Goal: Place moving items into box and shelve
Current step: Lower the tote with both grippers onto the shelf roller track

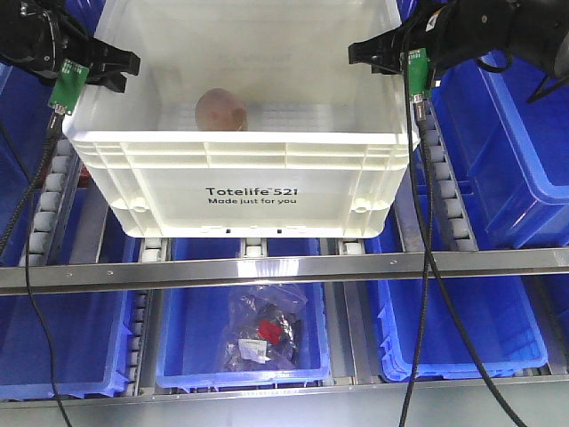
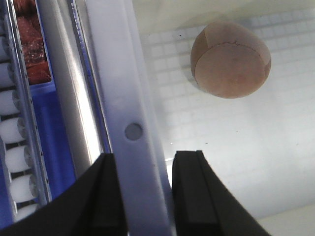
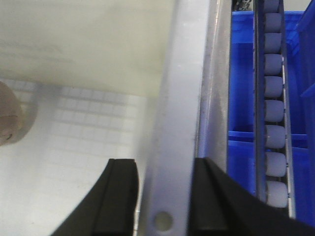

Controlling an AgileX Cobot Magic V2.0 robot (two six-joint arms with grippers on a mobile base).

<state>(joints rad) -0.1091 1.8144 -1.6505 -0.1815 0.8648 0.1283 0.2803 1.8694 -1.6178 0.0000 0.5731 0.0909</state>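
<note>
Black fingers of the left gripper fill the bottom of the left wrist view, one on each side of the box's left rim, about half open over the wall. Right gripper does the same on the right rim: one finger inside, one outside, about half open over the wall.

Front view: cream-white box, printed "Totelife 521 Made just for you", sits at centre on the roller tracks of the shelf, above a horizontal metal rail. Left gripper at 10 o'clock of the box, right gripper at 2 o'clock.

Inside the box, a brownish rounded ball lies on the gridded floor, toward 11 o'clock of the box's centre, apart from both walls.

Blue bins surround the box. At 6 o'clock, on the lower level, one blue bin holds a clear bag with a red item inside.
</note>
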